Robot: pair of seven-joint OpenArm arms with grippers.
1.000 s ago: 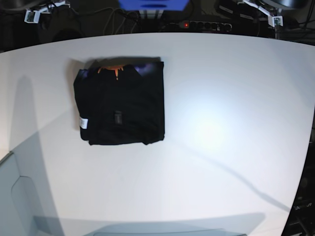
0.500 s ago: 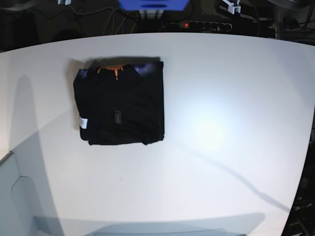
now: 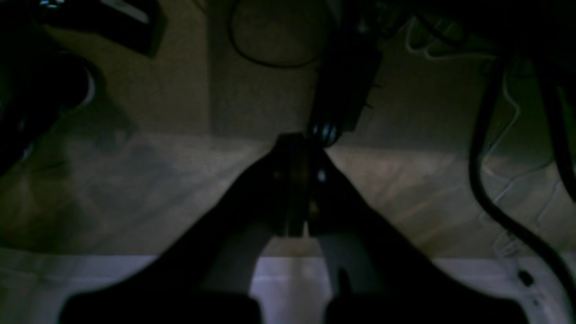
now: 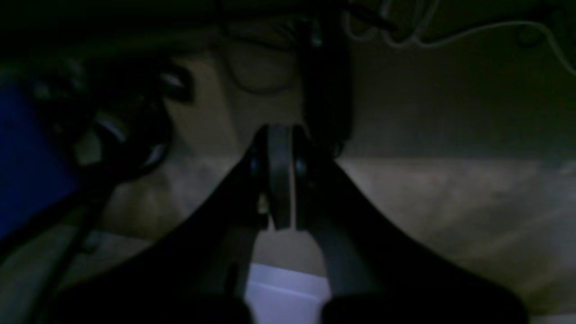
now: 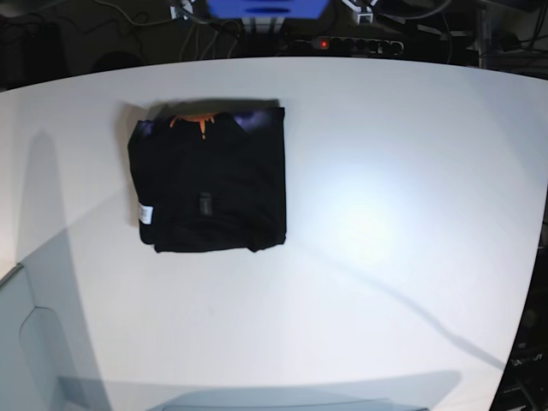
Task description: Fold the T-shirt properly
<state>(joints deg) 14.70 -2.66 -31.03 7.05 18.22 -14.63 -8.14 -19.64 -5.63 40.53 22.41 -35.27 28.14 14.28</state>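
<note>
- Both wrist views are very dark and blurred; each shows mostly its own gripper silhouette, a strip of pale table edge at the bottom, and dim floor with cables beyond.
- Left gripper (image 3: pixel 297 184): jaws pressed together, nothing between them, over the table edge (image 3: pixel 288 288) with the floor past it.
- Right gripper (image 4: pixel 279 180): jaws closed too, empty; a blurry blue shape (image 4: pixel 27 157) sits at its left (possibly the blue box seen in the base view, hard to say).
- A thick black cable (image 3: pixel 490 180) curves down the right side of the left wrist view; thin white wires beside it are barely readable.
- In the base view both arms are almost entirely out of frame; only small white bits at the top edge (image 5: pixel 364 10) show, cut off.
- T-shirt (image 5: pixel 210 184): one, folded into a compact near-square, lying flat on the white table (image 5: pixel 385 214), left of centre and toward the far side.
- Orange print (image 5: pixel 193 122) and purplish collar lining peek out at its far edge; one small white tag (image 5: pixel 145 213) at its left edge.
- The T-shirt appears in neither wrist view; it lies well apart from both grippers, untouched.
- One power strip with a red light (image 5: pixel 347 43) lies behind the table.
</note>
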